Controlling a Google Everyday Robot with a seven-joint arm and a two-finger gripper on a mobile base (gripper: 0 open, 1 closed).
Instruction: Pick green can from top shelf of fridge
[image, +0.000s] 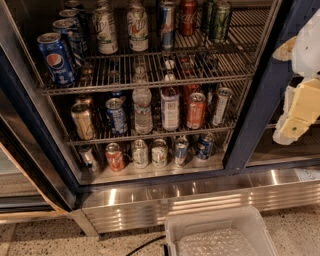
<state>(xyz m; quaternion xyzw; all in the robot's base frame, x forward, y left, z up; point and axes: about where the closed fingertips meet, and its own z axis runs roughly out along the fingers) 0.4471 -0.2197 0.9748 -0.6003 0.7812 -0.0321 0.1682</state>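
Note:
The green can (220, 21) stands upright at the right end of the top shelf (150, 72), a silvery wire rack. A second dark can (208, 15) stands just behind it to the left. The fridge (248, 117) has a dark blue frame and is open towards me. My gripper (299, 100), white and pale yellow, hangs at the right edge of the view in front of the fridge's right post. It is outside the fridge, to the right of and lower than the green can, and holds nothing that I can see.
On the top shelf stand a red cola can (188, 17), a blue-silver can (167, 25), two white cans with green logos (106, 31) and blue Pepsi cans (56, 59). Lower racks hold cans and bottles. A stainless base (200, 195) and a clear plastic bin (220, 235) lie below.

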